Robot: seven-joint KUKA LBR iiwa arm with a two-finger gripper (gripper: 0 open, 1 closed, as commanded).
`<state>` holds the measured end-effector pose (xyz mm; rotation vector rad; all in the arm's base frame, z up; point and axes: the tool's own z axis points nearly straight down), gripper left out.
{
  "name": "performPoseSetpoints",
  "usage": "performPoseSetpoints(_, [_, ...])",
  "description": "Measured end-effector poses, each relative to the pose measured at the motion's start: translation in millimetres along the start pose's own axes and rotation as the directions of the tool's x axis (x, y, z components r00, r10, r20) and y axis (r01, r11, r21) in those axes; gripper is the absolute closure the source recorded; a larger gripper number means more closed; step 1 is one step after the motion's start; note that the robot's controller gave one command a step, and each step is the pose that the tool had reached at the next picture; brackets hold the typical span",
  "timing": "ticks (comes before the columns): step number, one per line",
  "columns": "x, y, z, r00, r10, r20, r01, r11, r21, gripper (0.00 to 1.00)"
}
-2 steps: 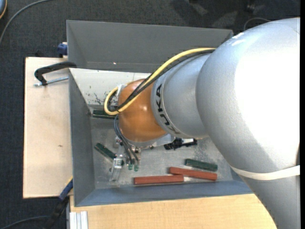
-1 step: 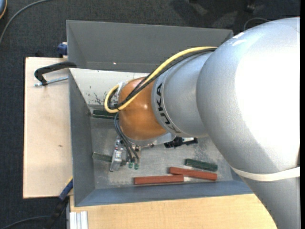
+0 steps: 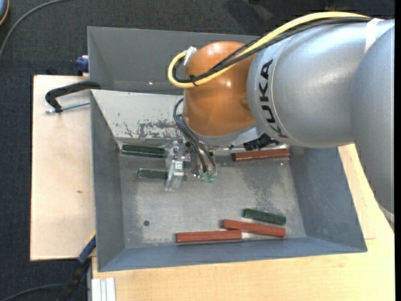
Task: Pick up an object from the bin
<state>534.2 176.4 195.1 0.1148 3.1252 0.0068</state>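
Pincer (image 3: pixel 177 168), low in the grey metal bin (image 3: pixel 103 168); whether open or closed cannot be told. Short dark green flat bar (image 3: pixel 150 174) just beside it at 9 o'clock, longer dark green bar (image 3: pixel 143 149) at 10. Red-brown bar (image 3: pixel 260 155) at 3. Two red-brown sticks (image 3: pixel 208 236) and a green stub (image 3: pixel 264 217) at 5, near the wall. Bare floor at 7.

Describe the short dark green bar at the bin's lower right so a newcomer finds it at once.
Go to the grey bin's wall nearest the view's bottom edge, right of its middle, where three bars lie together. Two reddish-brown bars lie lowest; the dark green bar sits just above their right end, the shortest there and the only green one.
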Motion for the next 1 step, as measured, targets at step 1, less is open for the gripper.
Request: performPoseSetpoints(1, [-23.2,2.0,-72.1,0.941,-0.338,-0.001,0.338,0.941,-0.001,1.0])
